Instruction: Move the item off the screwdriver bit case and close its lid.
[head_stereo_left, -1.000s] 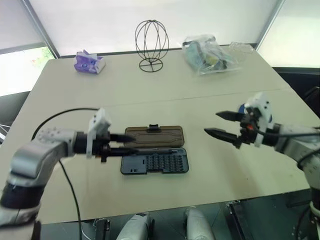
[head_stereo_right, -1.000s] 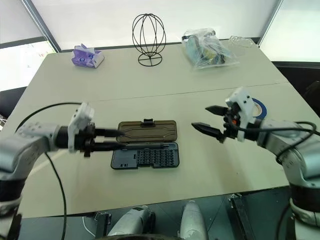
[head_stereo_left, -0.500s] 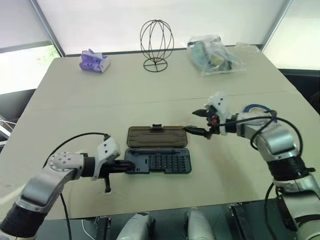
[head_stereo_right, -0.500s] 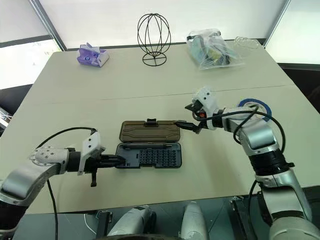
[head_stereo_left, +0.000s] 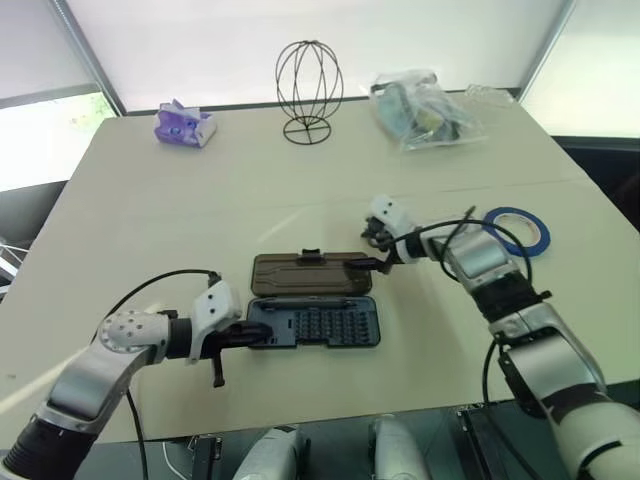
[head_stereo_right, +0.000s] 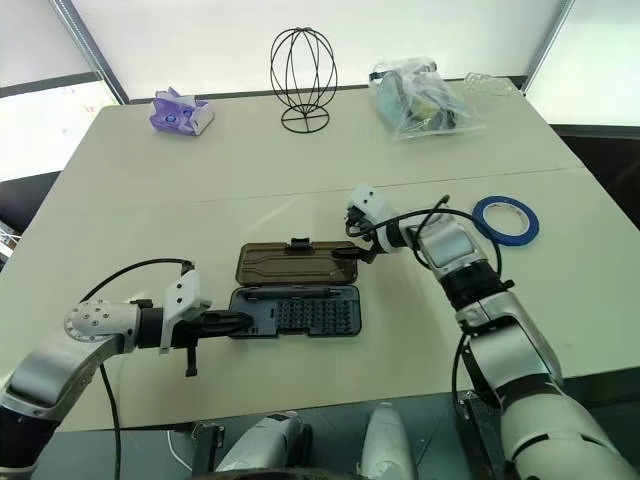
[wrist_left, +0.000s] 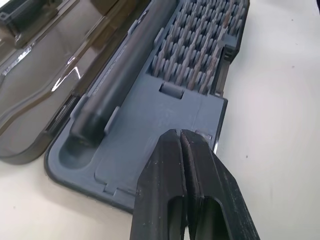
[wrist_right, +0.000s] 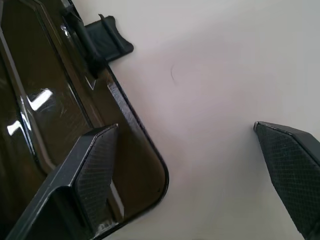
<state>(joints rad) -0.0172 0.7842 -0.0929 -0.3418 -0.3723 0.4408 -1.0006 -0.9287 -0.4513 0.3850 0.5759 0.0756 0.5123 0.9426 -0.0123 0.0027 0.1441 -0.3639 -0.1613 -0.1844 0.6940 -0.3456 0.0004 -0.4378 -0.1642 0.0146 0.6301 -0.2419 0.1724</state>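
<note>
My right end effector (head_stereo_right: 360, 243) stood open astride the right corner of the translucent smoky-brown lid (head_stereo_right: 296, 264), which lay flat on the counter (head_stereo_right: 250, 180). My left end effector (head_stereo_left: 262, 334), fingers pressed together, braced the grey-blue bit tray (head_stereo_left: 315, 323). The blue tape ring (head_stereo_right: 508, 218) lay well apart. I judged a shallow hold might slip off the lid's edge mid-swing.

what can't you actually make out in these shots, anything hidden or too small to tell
- Clear bag, head views: contents too small and crumpled to name.
- Left gripper, wrist view: whether its shut tips touch the tray.
- Lid, right wrist view: mostly cut off by the edge.
</note>
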